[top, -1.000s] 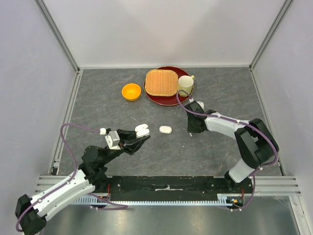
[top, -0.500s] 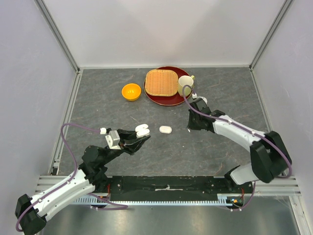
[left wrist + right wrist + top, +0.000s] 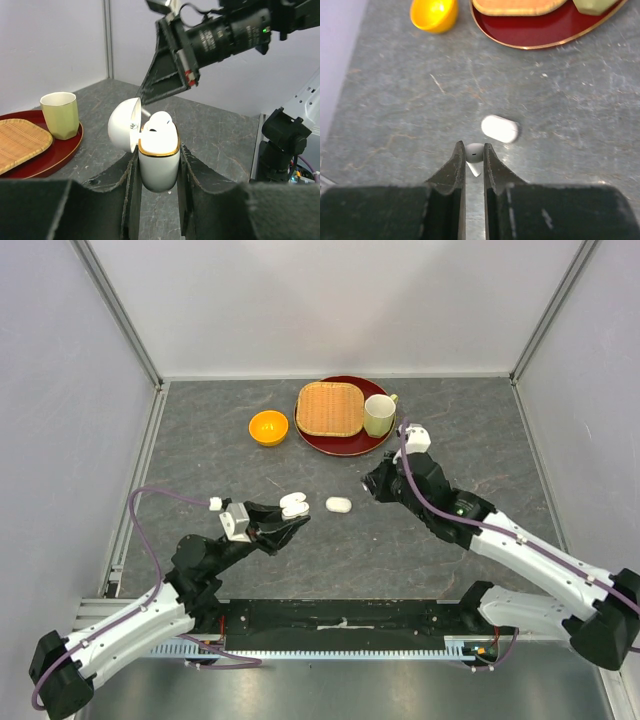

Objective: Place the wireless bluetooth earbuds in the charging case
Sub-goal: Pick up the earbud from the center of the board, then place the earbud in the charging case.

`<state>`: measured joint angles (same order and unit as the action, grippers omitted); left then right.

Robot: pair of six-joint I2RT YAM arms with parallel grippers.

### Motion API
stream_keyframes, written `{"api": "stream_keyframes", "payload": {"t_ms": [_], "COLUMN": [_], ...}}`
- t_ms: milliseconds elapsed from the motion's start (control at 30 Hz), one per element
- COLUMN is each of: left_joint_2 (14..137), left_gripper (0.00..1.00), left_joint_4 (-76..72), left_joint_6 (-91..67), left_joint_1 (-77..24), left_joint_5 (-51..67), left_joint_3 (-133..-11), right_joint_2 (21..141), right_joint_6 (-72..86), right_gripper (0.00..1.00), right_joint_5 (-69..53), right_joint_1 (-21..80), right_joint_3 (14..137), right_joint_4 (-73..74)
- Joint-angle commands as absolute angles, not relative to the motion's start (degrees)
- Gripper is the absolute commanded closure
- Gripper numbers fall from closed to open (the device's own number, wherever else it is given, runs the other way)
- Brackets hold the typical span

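My left gripper (image 3: pixel 289 521) is shut on an open white charging case (image 3: pixel 292 505) with a gold rim, held upright above the table. In the left wrist view the case (image 3: pixel 159 162) sits between my fingers with one white earbud (image 3: pixel 159 121) in it and the lid (image 3: pixel 122 131) swung left. My right gripper (image 3: pixel 370 484) is shut on a second white earbud (image 3: pixel 474 153), stem hanging down, raised above the table. In the left wrist view it (image 3: pixel 144 97) hovers just beyond the case. A closed white case (image 3: pixel 339 505) lies on the table between the grippers and also shows in the right wrist view (image 3: pixel 500 128).
An orange bowl (image 3: pixel 268 427) stands at the back left. A red plate (image 3: pixel 340 443) at the back carries a woven tray (image 3: pixel 329 408) and a pale green cup (image 3: pixel 379 415). Grey walls enclose the table on three sides.
My right arm has lifted from the table near the plate and swung left toward the held case, with the earbud in its jaws. My left arm has barely moved.
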<state>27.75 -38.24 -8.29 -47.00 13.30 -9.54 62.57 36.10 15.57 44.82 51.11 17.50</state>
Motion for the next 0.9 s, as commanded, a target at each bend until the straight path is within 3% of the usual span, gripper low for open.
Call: {"api": "stream_keyframes", "payload": {"t_ms": [0, 300, 867], "left_joint_2": [28.4, 30.8, 38.3], "left_gripper": [0.98, 0.98, 0.98], "left_joint_4": [-42.8, -47.2, -56.4], "left_joint_6": [-10.3, -9.4, -7.8], "left_joint_1": [-47.1, -47.1, -47.2], "left_joint_5": [11.9, 11.5, 9.7], "left_joint_3": [-10.1, -9.6, -10.1], "right_joint_2": [56.5, 49.8, 52.6], "right_joint_6": [39.5, 43.3, 47.3], "right_gripper": [1.00, 1.00, 1.00], "right_joint_5": [23.2, 25.9, 25.8], "right_joint_1": [48.5, 53.9, 59.8], "right_joint_3": [49.8, 47.7, 48.9], "right_joint_4": [9.3, -1.1, -11.0]}}
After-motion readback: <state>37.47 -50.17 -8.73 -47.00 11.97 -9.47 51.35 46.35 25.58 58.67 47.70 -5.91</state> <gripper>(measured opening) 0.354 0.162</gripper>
